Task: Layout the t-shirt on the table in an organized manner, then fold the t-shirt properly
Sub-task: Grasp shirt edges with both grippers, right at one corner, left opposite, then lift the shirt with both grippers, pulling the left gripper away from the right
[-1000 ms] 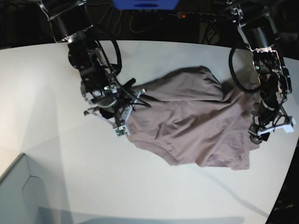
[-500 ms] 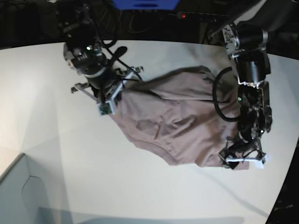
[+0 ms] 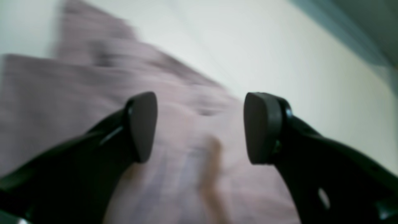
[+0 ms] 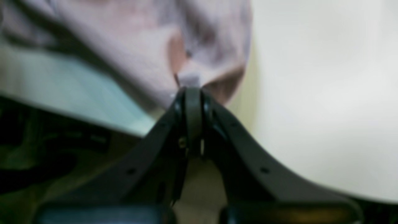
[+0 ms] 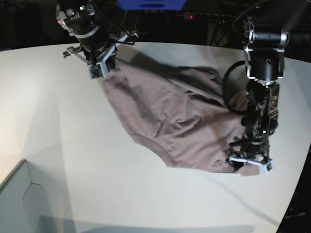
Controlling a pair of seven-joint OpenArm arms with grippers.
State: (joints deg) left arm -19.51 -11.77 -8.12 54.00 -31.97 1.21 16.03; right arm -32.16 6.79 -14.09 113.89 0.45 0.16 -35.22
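Two black pincers work a dusty mauve cotton t-shirt [image 5: 170, 124] spread rumpled across the smooth white desk [image 5: 58, 126]. The right pincer [image 4: 192, 88] is pressed together, pinching a bunch of the shirt's cloth at the desk's far side. The left pincer [image 3: 200, 126] hangs spread wide above the shirt's near corner, gripping nothing.

Looks like a robotics lab: large smooth matte white tabletop with a curved edge [image 5: 73, 160], two black robot arms [image 5: 260, 87] over it, tangled dark cables and power strip [image 5: 206, 17] behind.
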